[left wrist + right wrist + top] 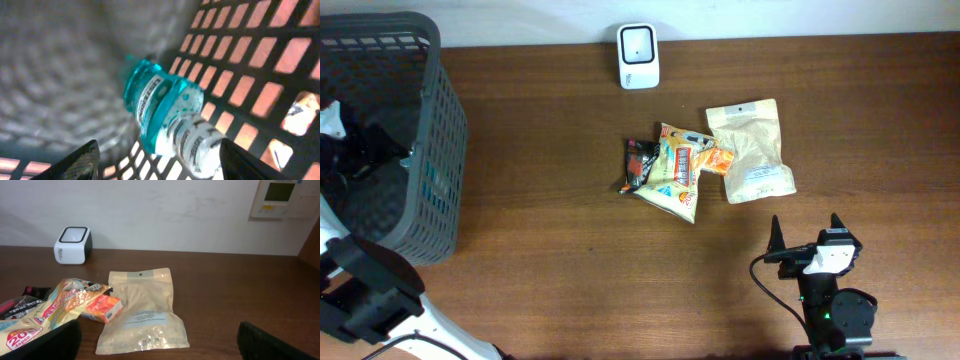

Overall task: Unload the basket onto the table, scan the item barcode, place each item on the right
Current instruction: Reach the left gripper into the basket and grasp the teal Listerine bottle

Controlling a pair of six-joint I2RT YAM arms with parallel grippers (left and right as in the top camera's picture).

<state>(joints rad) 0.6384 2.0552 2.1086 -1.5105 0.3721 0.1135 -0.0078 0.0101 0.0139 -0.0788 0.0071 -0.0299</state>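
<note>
Bottle (165,115) in lattice basket (240,75), blurry shot
Teal see-through plastic, label (150,97) unreadable; left gripper (159,145) and right gripper (159,327) both spread wide.

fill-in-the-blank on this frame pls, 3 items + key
1. The left gripper is inside the grey basket, with a ____ bottle in front of its fingers.
2. The beige pouch lies to the ____ of the snack packets.
3. The right gripper has its jaws ____, holding nothing.
Missing words: teal; right; open.
</note>
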